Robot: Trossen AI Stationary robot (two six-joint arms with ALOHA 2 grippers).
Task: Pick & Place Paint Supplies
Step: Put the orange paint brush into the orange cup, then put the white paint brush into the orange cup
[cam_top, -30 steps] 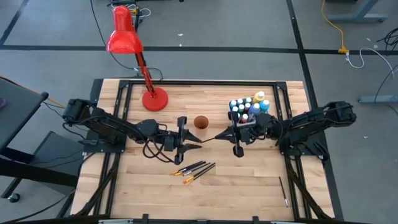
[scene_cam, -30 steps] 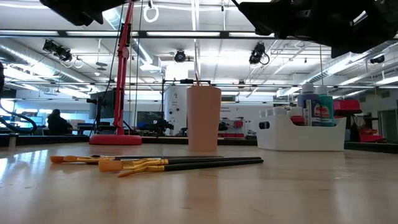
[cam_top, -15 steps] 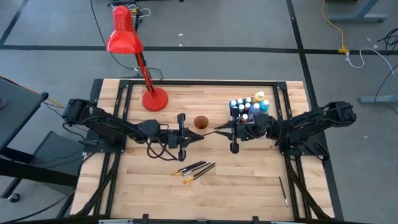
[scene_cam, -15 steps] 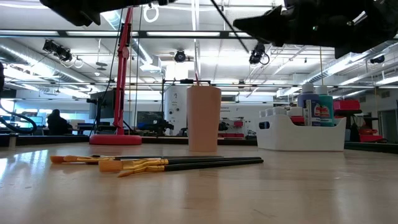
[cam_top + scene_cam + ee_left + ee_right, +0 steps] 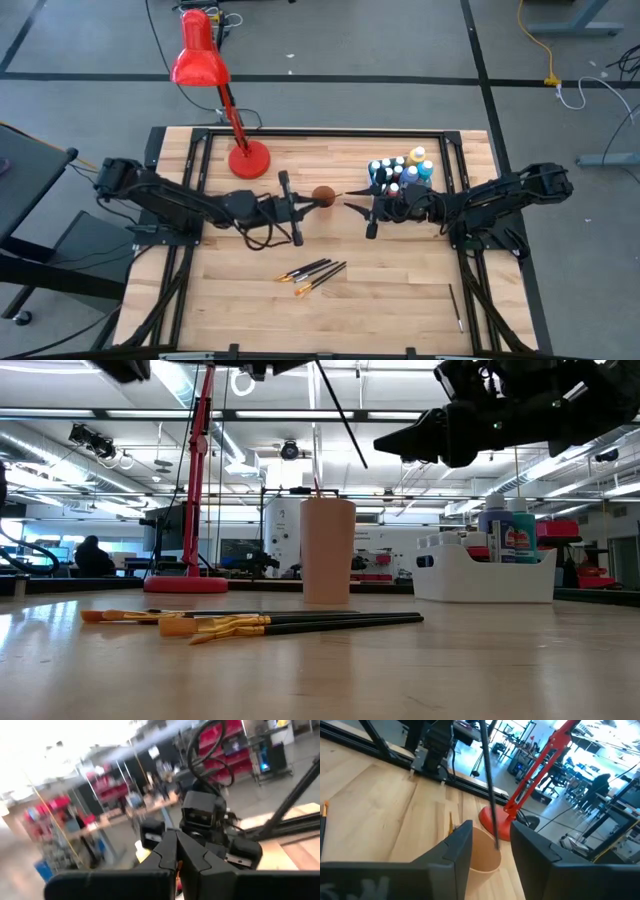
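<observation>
Paintbrushes (image 5: 290, 623) lie nearest, in front of the orange cup (image 5: 327, 550). Above the cup, the left gripper (image 5: 296, 203) pinches another paintbrush (image 5: 340, 412) tilted, likely to drop it in. The right gripper (image 5: 366, 208), jaws parted, hangs beside the cup. Farther right, paint bottles (image 5: 400, 170) fill the white tub (image 5: 484, 574).

One camera looks straight down on the whole wooden table (image 5: 400, 290) and both arms. Another sits at tabletop height, facing level across it into the room. Each wrist camera looks forward past its own fingers. The orange cup (image 5: 322, 195) appears overhead, at table level (image 5: 327, 550) and from the right wrist (image 5: 482, 851).
</observation>
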